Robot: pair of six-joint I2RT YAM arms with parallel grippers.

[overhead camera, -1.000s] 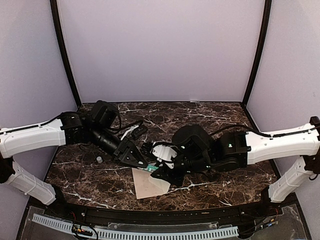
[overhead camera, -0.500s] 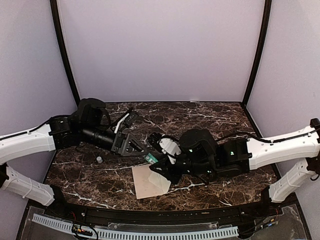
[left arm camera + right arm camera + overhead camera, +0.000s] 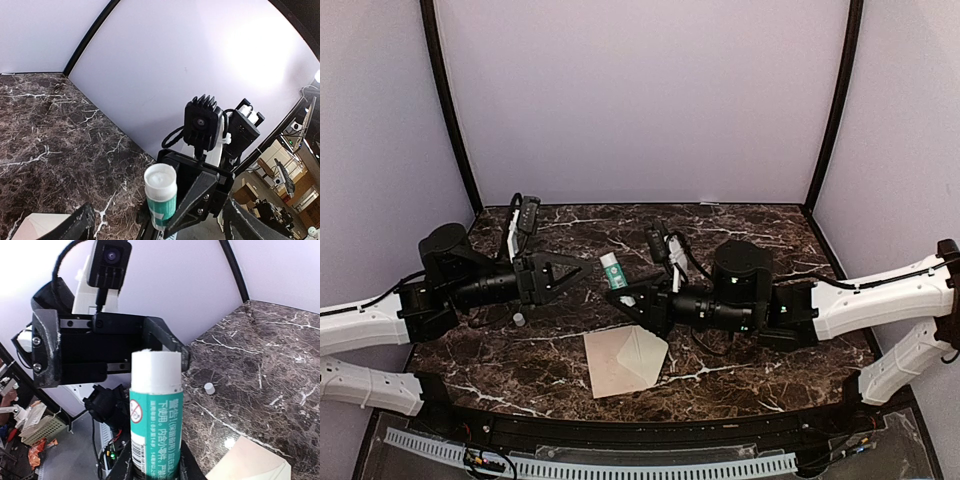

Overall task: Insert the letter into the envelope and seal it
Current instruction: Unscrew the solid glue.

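Note:
The envelope lies flat near the table's front edge, cream, with a triangular fold showing. Its corner shows in the left wrist view and the right wrist view. The letter is hidden; I see no separate sheet. My right gripper is shut on a green-and-white glue stick, held above the table with its uncapped white end toward the left arm. My left gripper stands open just left of the stick, apart from it, with nothing between its fingers.
A small white cap lies on the dark marble table under the left arm. Pale walls close the back and sides, with black posts in the rear corners.
My left gripper has opened, let go of the glue stick and drawn back to the left. My right gripper has lifted the stick up and back, uncovering the envelope.

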